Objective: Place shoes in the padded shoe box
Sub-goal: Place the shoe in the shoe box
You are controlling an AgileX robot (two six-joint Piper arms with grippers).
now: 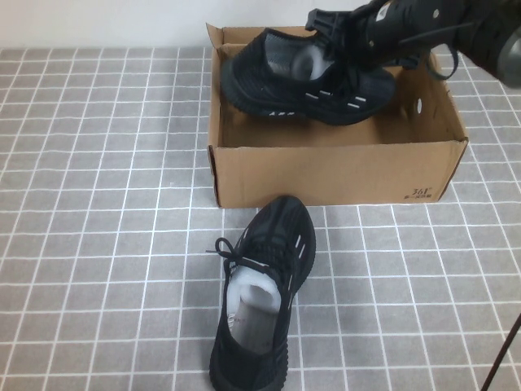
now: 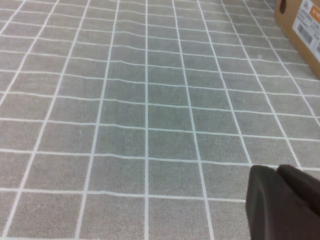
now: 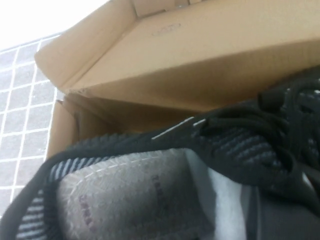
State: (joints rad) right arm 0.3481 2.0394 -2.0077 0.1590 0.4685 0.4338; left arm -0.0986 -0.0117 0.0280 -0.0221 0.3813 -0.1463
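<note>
One black knit shoe point(image 1: 277, 81) hangs inside the open brown shoe box point(image 1: 326, 175), lying across its width with its white side dashes facing the front. My right gripper point(image 1: 340, 34) reaches in from the back right and is shut on this shoe at its laces. The right wrist view shows the shoe's grey lining point(image 3: 150, 190) and the box wall point(image 3: 200, 55). I cannot tell whether the shoe touches the box floor. The second shoe point(image 1: 264, 301), with white paper stuffing, lies on the table in front of the box, toe towards it. My left gripper point(image 2: 277, 170) is shut and empty, low over the tiled cloth.
The table is covered by a grey cloth with a white grid point(image 1: 98, 244). A corner of the box with a printed label point(image 2: 302, 25) shows in the left wrist view. A thin dark cable point(image 1: 505, 350) runs along the front right edge.
</note>
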